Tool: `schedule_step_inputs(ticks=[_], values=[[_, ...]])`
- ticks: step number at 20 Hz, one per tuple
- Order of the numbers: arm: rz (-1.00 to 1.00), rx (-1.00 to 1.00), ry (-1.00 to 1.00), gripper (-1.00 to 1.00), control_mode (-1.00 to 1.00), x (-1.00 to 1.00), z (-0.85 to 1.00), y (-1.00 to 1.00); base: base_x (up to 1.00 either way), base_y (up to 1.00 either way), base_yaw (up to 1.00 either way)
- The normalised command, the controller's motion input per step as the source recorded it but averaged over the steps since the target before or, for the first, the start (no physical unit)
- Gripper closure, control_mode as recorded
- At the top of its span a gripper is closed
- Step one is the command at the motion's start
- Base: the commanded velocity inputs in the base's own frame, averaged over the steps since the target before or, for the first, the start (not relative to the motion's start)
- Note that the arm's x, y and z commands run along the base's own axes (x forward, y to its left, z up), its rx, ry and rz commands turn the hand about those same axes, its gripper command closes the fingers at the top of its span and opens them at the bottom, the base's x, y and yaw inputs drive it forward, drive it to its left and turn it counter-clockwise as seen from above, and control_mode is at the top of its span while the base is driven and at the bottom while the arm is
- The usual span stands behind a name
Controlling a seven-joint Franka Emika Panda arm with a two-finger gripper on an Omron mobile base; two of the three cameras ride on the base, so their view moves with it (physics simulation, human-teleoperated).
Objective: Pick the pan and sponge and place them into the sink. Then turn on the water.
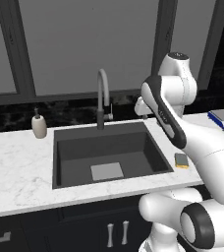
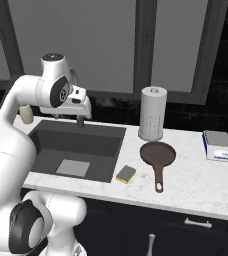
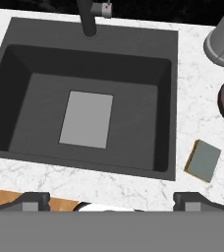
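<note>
— Where is your gripper [image 3: 109, 199] now, and what does it hold?

— It hangs above the sink [image 3: 15, 74], looking down into it. My fingers [image 3: 33, 201] are spread fully wide, and nothing is between them.

— And the pan?

— The pan [image 2: 157, 154] lies on the marble counter [image 2: 196, 180] to the right of the sink, just in front of the paper towel roll [image 2: 152, 114], with its handle toward the counter's front edge.

— The sponge?

— The sponge [image 2: 126, 174] sits on the counter between sink and pan, near the sink's right rim. No water comes from the faucet [image 1: 102, 96].
</note>
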Motion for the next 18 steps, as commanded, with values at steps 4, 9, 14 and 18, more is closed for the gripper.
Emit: schedule_step_inputs(ticks=[4, 9, 14, 18], values=[[0.0, 0.0, 0.0, -1.0, 1.0, 0.0, 0.0, 0.0, 0.03, 0.06, 0.0], [0.0, -0.03, 0.01, -1.0, -1.0, 0.0, -0.37, -0.05, 0.02, 0.0, 0.0], [-0.02, 0.0, 0.01, -1.0, -1.0, -0.01, -0.24, -0.49, 0.0, 0.0, 0.0], [-0.02, 0.0, 0.04, -1.0, -1.0, -0.01, -0.21, -0.7, 0.0, 0.0, 0.0]])
